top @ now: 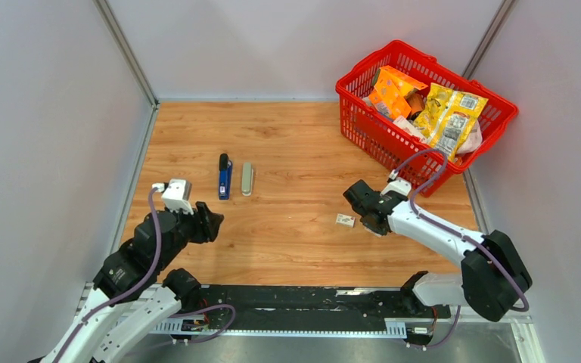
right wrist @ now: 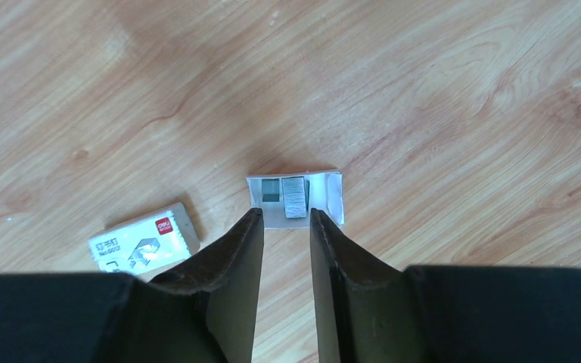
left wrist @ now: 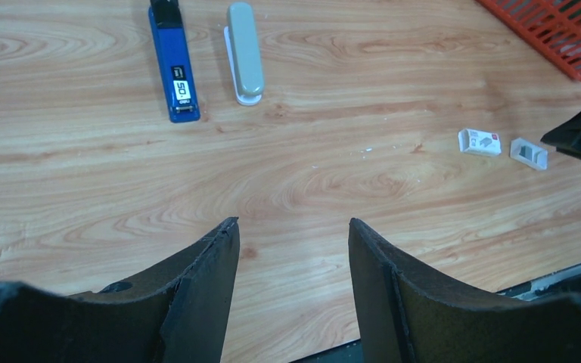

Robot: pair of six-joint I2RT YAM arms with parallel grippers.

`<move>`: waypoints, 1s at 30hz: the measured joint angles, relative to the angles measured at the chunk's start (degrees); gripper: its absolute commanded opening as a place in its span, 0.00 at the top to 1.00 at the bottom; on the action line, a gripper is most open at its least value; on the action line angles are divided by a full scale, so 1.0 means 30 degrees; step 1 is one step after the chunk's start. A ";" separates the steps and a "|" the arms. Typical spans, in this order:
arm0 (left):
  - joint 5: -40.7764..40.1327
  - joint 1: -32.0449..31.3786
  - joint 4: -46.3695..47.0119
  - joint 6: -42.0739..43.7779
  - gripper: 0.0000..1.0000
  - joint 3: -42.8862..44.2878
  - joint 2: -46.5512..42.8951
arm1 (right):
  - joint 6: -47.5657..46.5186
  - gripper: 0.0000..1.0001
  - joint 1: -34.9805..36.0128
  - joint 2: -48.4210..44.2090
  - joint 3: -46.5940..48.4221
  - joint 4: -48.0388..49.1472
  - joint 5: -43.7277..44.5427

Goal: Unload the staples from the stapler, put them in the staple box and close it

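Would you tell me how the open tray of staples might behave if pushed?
The open white tray looks like thin card, so it probably slides easily and crushes if squeezed. Its staples lie uncovered and may spill if tipped.

Wood-grain tabletop (top: 295, 249) enclosed by plain pale grey walls (top: 45, 113).

Right hand (right wrist: 286, 215) slightly parted over white tray (right wrist: 331, 197) holding staples (right wrist: 294, 197); printed box (right wrist: 144, 240) left.
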 measured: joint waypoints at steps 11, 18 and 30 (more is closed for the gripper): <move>0.2237 0.0000 0.1450 -0.0131 0.39 -0.0605 0.3825 | -0.0430 0.66 -0.0015 -0.2616 -0.0255 -0.0736 -0.0007; 0.3483 0.0000 0.3745 -0.0554 0.45 -0.1501 0.6448 | -0.0503 0.67 -0.0015 -0.4029 -0.1064 -0.1311 -0.0007; 0.5435 0.0000 0.9056 -0.0809 0.64 -0.1537 1.4018 | -0.0517 0.71 -0.0554 -0.4641 -0.2164 -0.1610 0.0029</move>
